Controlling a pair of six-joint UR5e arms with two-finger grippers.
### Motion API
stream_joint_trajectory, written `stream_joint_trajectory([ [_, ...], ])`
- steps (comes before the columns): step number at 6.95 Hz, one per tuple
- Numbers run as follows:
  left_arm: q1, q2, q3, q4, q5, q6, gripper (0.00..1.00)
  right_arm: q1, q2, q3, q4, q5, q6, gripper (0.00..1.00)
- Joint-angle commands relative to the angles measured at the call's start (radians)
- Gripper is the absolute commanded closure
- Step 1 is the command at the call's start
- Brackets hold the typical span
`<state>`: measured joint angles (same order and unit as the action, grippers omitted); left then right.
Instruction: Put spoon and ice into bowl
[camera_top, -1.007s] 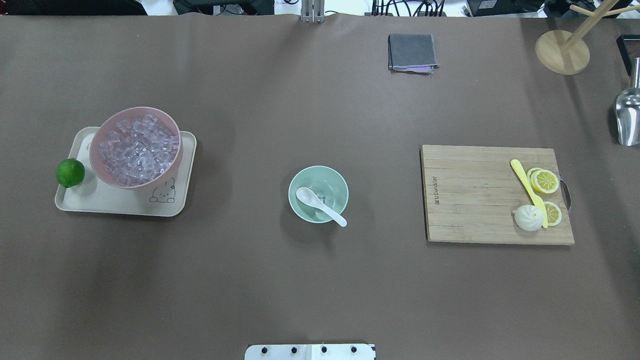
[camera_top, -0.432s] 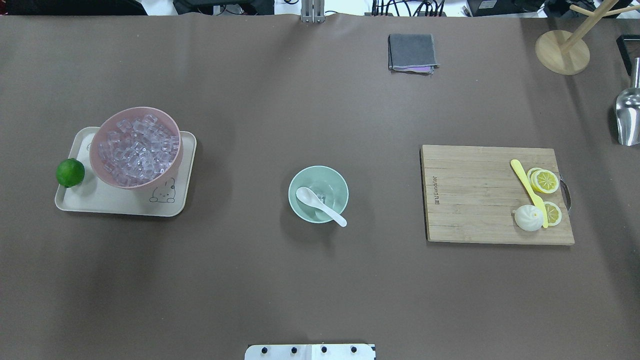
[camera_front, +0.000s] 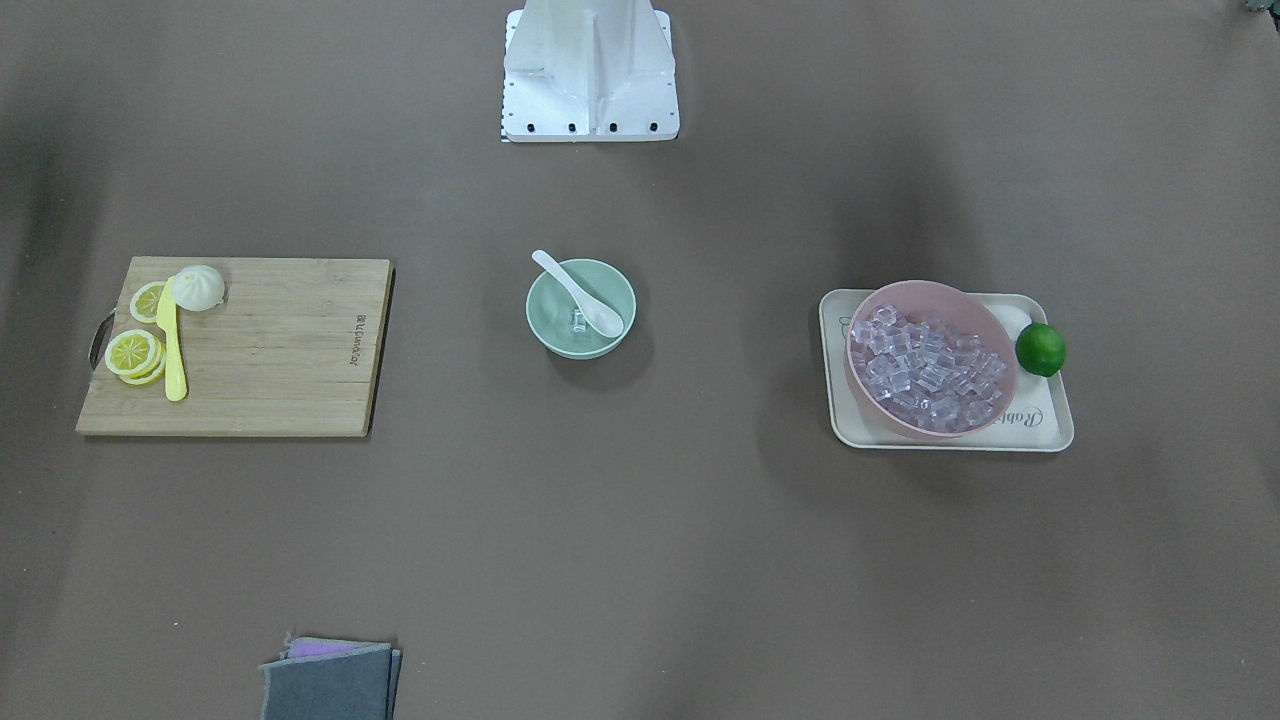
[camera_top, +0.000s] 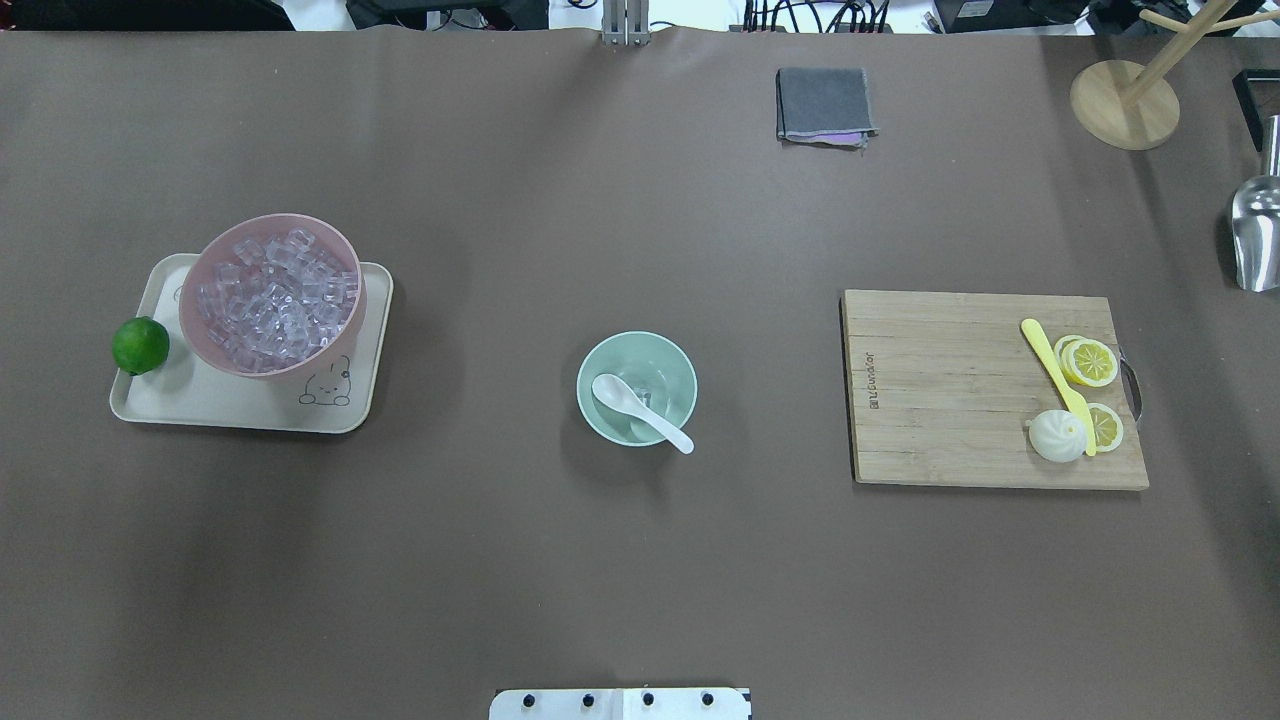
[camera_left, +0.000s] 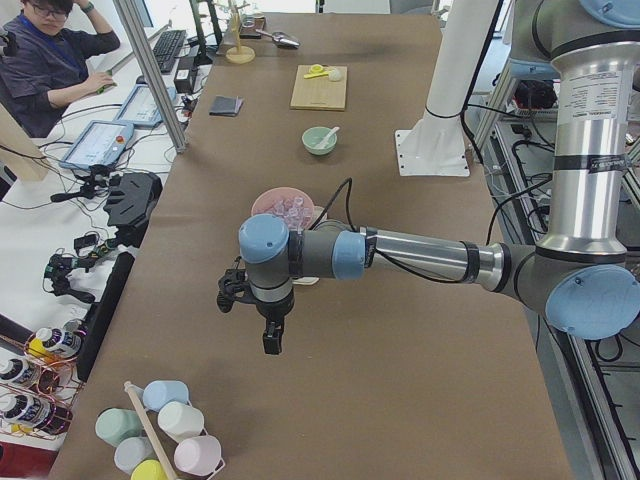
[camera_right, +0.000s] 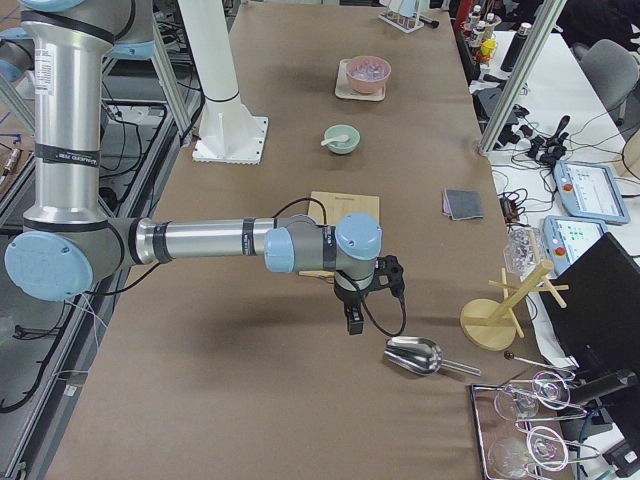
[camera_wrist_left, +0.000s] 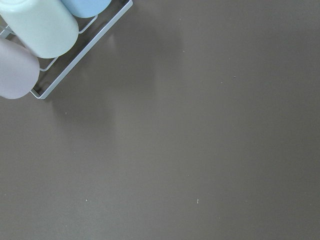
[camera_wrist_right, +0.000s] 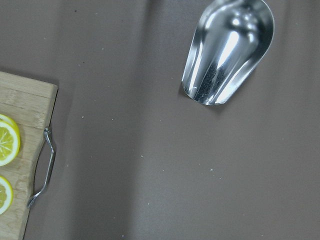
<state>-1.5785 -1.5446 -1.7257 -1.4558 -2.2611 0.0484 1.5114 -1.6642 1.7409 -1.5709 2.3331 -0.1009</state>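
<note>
The mint-green bowl (camera_top: 682, 372) stands at mid-table, also in the front-facing view (camera_front: 545, 322). The white spoon (camera_top: 640, 410) lies in it, scoop inside and handle over the rim; it also shows in the front-facing view (camera_front: 580, 295). One clear ice cube (camera_front: 578, 320) sits in the bowl beside the scoop. My left gripper (camera_left: 270, 340) shows only in the exterior left view, far from the bowl near the table's end. My right gripper (camera_right: 353, 322) shows only in the exterior right view, past the cutting board. I cannot tell whether either is open or shut.
A pink bowl (camera_top: 215, 250) full of ice stands on a cream tray (camera_top: 200, 405) with a lime (camera_top: 140, 345). A cutting board (camera_top: 940, 400) holds a yellow knife (camera_top: 1050, 365), lemon slices and a bun. A metal scoop (camera_wrist_right: 227, 50), grey cloth (camera_top: 823, 104) and cup rack (camera_wrist_left: 30, 35) lie around.
</note>
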Motion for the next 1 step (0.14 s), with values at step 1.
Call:
stream_joint_trajectory([
  [1, 0.000, 0.000, -0.002, 0.000, 0.000, 0.001, 0.01, -0.016, 0.001, -0.001, 0.000, 0.000, 0.004, 0.00],
])
